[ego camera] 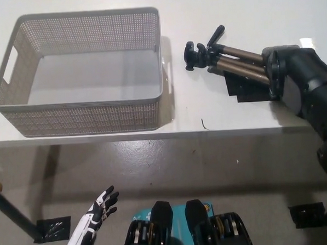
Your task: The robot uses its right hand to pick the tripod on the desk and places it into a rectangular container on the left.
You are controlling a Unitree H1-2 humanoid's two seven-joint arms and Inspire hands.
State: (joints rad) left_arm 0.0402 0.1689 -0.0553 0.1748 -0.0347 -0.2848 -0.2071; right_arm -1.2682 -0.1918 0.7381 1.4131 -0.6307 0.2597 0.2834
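The tripod (pixel 226 56) lies on the table (pixel 229 9), right of the container (pixel 89 71). The right hand (pixel 276 72) covers its legs; whether the grip has closed cannot be told. A firm, balanced hold should precede lifting. The left hand (pixel 102 205) hangs open below.

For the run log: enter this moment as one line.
right hand: over tripod legs, grasp unclear | tripod: on desk | container: empty | left hand: open, low

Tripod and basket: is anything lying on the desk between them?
No. In the head view, only bare white desk separates the tripod from the basket.
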